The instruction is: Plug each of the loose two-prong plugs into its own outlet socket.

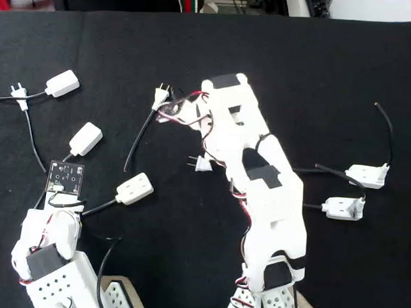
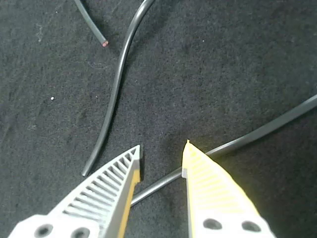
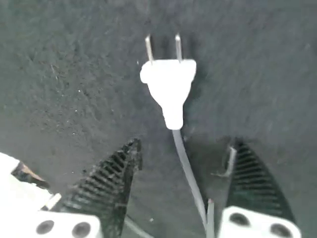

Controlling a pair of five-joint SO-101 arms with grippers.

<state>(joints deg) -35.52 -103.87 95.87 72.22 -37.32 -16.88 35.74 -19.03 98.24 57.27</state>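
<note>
A white two-prong plug (image 3: pixel 168 84) lies flat on the black cloth, prongs pointing away from my right gripper (image 3: pixel 181 148). That gripper is open, its black fingers either side of the plug's grey cable (image 3: pixel 187 171), just behind the plug body. From above, this plug (image 1: pixel 160 95) lies ahead of the right arm (image 1: pixel 227 114). A second plug (image 1: pixel 200 164) lies beside that arm, and a third (image 1: pixel 20 92) is at the far left. Three white sockets (image 1: pixel 63 83), (image 1: pixel 86 138), (image 1: pixel 135 189) lie on the left. My left gripper (image 2: pixel 162 148) is open low over a black cable (image 2: pixel 233 143).
Two more white sockets (image 1: pixel 367 175), (image 1: pixel 342 208) lie at the right, with black cables trailing from them. Loose black cables (image 2: pixel 116 89) cross the cloth near the left arm (image 1: pixel 50 240), one with a cut end (image 2: pixel 104 43). The table's far edge runs along the back.
</note>
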